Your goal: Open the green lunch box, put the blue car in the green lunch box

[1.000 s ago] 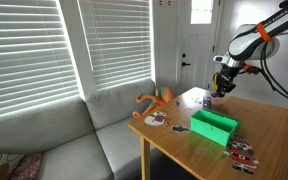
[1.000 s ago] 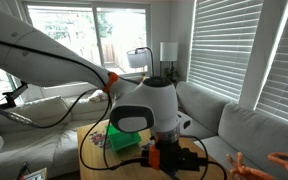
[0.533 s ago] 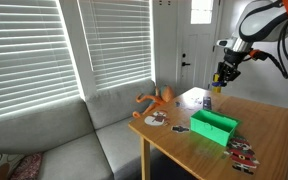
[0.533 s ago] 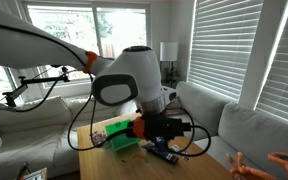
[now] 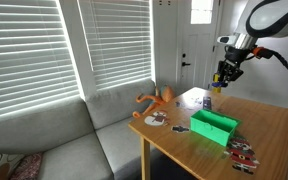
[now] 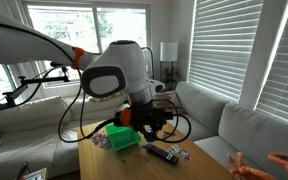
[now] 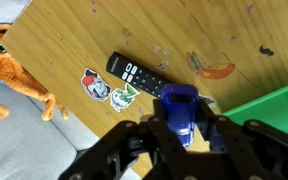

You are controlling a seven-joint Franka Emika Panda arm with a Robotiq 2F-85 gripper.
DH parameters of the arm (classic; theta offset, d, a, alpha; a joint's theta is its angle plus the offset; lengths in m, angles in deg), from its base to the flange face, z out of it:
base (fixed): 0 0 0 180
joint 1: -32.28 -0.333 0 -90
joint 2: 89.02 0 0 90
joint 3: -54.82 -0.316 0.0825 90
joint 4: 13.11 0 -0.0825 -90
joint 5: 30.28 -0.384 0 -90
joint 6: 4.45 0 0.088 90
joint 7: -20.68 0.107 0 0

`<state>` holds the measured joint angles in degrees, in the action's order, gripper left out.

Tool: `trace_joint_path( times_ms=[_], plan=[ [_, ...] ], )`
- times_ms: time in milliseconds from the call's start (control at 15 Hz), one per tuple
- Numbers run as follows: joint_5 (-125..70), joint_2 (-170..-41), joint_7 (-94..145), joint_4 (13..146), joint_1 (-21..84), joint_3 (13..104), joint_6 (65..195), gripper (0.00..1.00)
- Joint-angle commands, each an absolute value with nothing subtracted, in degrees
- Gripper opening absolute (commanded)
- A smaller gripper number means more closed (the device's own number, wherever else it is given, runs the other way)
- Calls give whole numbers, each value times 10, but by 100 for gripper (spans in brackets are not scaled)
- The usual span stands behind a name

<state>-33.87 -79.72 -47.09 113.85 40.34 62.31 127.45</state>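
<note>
And the pickup is in the bag! In the wrist view the claw [image 7: 184, 128] is clamped on the blue car [image 7: 177, 106], with a finger on either side of its body and the car hanging clear of the tabletop [image 7: 104, 40]. In an exterior view the claw [image 5: 223, 78] is well up in the air, off to the side of the green lunch box [image 5: 214, 125] and not over it.

Now the box itself. In both exterior views it sits on the wood with its top looking open and the hollow inside showing [image 6: 122, 138]. I can't pick out the lid in any view, so treat "open" as my reading. If that reading is right, the opening step is done, the car is collected, and only the delivery is left.

From the wrist, only a corner of the lunch box [image 7: 276, 112] shows at the edge of view, so the claw isn't lined up over the opening yet. To finish, the car must be carried sideways until it hangs over that opening, lowered inside the walls and let go.

A black remote [image 7: 140, 74], a couple of stickers [image 7: 102, 86] and an orange toy [image 7: 6, 70] lie on the side of the claw away from the lunch box. They look to be out of the way of the short trip across.
</note>
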Motion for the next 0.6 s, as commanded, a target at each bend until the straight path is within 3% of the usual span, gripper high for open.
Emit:
trace_joint_path(
  times_ms=[0, 67, 533],
  plan=[
    [-336, -797, -469, 1139, 392, 634, 1274, 36],
    [-336, -797, -469, 1139, 392, 634, 1274, 11],
    [-377, -751, -406, 1208, 334, 593, 1268, 11]
  ],
)
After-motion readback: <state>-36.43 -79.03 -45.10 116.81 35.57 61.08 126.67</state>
